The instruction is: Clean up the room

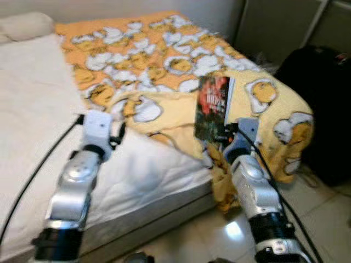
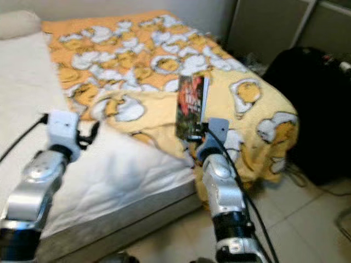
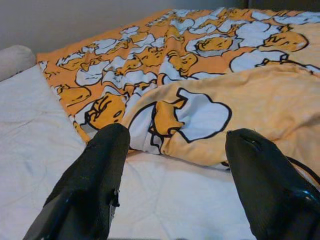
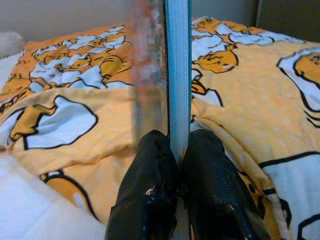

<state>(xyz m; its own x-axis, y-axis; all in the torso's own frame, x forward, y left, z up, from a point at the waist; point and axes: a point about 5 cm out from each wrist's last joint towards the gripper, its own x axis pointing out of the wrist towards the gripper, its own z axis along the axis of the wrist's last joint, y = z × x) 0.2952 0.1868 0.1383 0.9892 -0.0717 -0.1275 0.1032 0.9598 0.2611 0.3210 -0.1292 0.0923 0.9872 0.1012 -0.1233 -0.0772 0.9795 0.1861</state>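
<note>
Both arms are raised over the bed [image 1: 33,109] from my head view. My right gripper [image 4: 179,150] has its jaws closed tight on the lower edge of a book [image 1: 213,107], which stands upright above the yellow egg-print blanket [image 1: 164,55]. My left gripper [image 3: 175,165] holds nothing, jaws spread wide, over the bare white mattress beside the blanket's folded edge. Black luggage [image 1: 321,104] stands past the bed's foot.
</note>
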